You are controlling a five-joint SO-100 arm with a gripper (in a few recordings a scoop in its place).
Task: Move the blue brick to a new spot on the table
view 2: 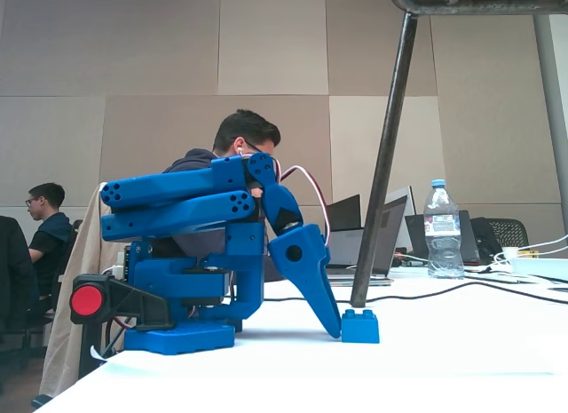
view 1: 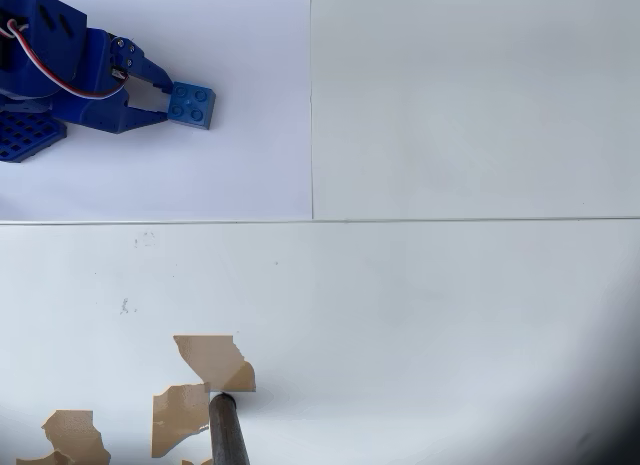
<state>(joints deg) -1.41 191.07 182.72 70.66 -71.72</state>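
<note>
In the overhead view the blue brick [view 1: 191, 105] lies in the upper left of the frame, on the white table [view 1: 450, 315]. It sits flat, with its four studs facing up. The gripper [view 1: 160, 97] of the blue arm [view 1: 60, 70] comes in from the left edge. Its two fingers are spread apart, with a gap between them, and their tips reach the left side of the brick, one near the upper corner and one near the lower corner. The fingers do not clamp the brick; whether the tips really touch it I cannot tell from this view.

In the fixed view the arm [view 2: 195, 244] is folded low over its base, and the gripper [view 2: 333, 329] points down and to the right, with its tip at the table [view 2: 461, 342] just beside the left side of the brick [view 2: 359, 326]. The brick stands on the table surface, not lifted.

Torn brown tape patches [view 1: 212, 360] are in the lower left of the overhead view, well apart from the brick, and a dark metal pole [view 1: 228, 435] stands beside them. In the fixed view the same pole [view 2: 383, 164] rises tilted behind the brick, a water bottle [view 2: 441, 228] stands at the right, and people sit behind the table.
</note>
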